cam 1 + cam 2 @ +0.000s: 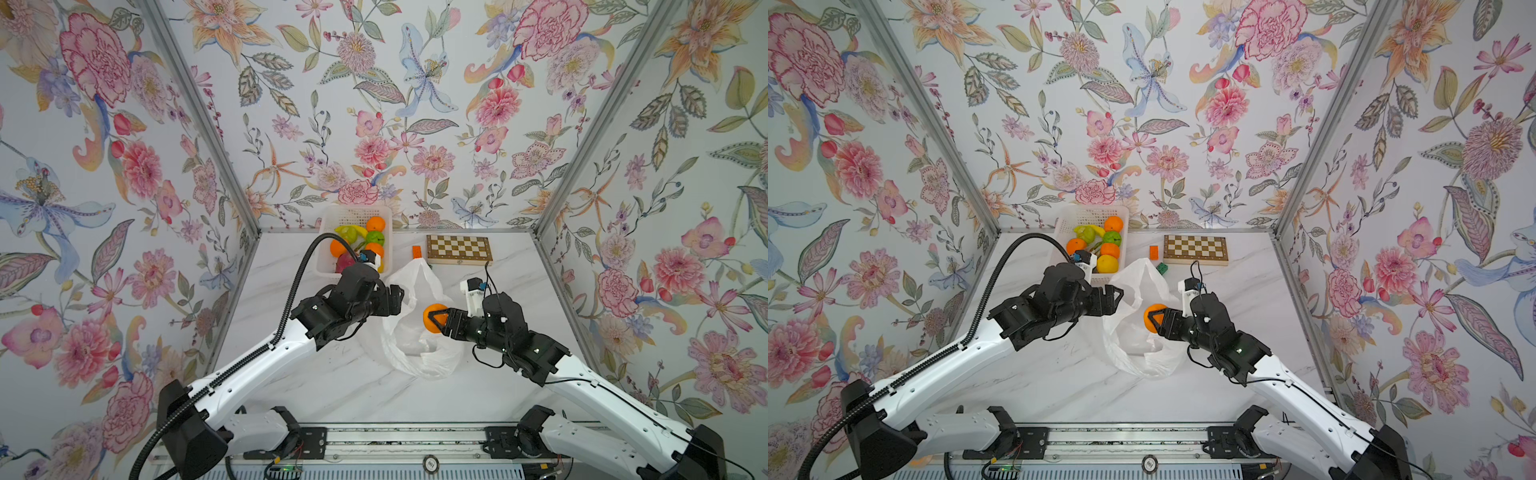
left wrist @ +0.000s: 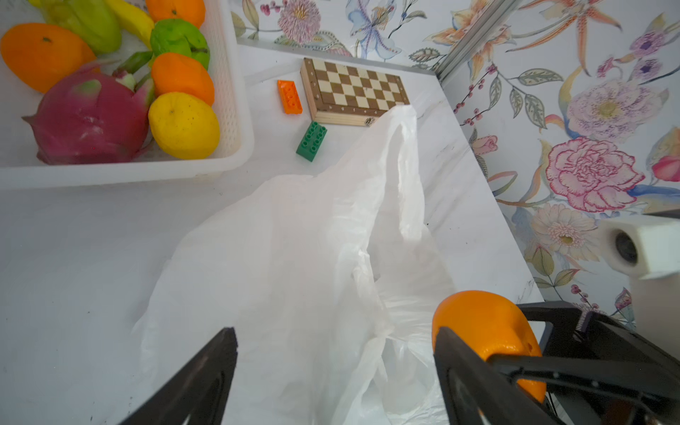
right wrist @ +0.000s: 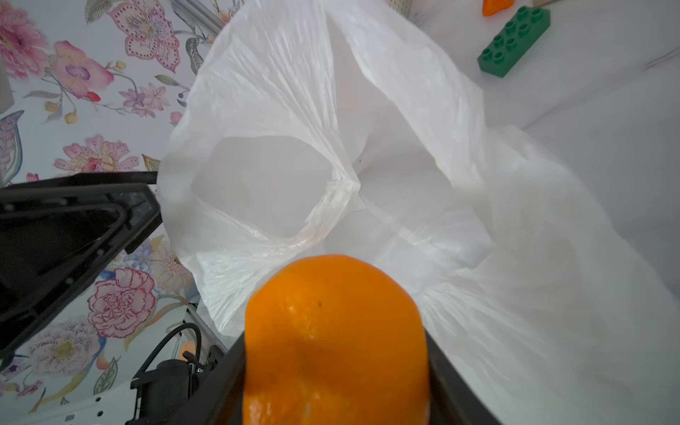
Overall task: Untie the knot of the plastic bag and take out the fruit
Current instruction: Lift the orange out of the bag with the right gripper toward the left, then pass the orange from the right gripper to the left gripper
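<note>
Just above the plastic bag (image 1: 415, 351), the right hand (image 1: 434, 319) pinches an orange (image 1: 429, 310); the left hand (image 2: 331, 375) stands spread.

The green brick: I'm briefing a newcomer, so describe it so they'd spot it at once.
On the table, find the wooden chessboard. By its near left corner, beside the white plastic bag, lies the green brick. The only other brick is orange.

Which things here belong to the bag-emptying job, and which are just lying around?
Job: plastic bag, gripped orange, fruit in the basket.
Lying about: chessboard, orange brick, green brick.
</note>
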`<state>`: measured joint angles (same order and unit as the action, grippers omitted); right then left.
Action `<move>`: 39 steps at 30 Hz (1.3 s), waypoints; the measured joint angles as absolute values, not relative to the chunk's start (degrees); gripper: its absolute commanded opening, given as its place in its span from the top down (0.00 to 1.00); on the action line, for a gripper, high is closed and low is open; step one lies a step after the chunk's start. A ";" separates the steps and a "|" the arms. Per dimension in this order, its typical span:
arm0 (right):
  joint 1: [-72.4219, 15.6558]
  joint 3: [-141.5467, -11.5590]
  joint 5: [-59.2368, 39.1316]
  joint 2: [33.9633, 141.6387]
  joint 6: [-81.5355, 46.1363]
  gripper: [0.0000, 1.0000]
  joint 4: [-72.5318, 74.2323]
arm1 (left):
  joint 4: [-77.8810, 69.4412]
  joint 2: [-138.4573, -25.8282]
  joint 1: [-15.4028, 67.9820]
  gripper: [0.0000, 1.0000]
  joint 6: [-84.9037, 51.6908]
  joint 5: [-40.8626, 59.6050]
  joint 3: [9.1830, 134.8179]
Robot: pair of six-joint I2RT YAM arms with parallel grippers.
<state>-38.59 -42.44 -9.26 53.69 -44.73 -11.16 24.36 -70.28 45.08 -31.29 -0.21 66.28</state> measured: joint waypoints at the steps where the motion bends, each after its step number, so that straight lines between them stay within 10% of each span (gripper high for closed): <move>1: -37.60 -43.40 -9.91 53.60 -45.15 0.62 -11.68 | 23.55 -69.28 45.08 0.19 -30.30 -0.03 66.17; 23: -32.69 -68.29 -37.74 67.33 -54.98 0.58 -15.25 | 3.07 -62.30 45.08 0.01 0.91 19.42 59.66; 39: -35.73 -70.43 -39.16 69.12 -56.64 0.58 -14.31 | 0.32 -66.54 45.32 0.31 2.92 23.68 60.95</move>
<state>-35.73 -70.43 -39.16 69.12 -56.64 -14.31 0.32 -66.54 45.32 2.92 23.68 60.95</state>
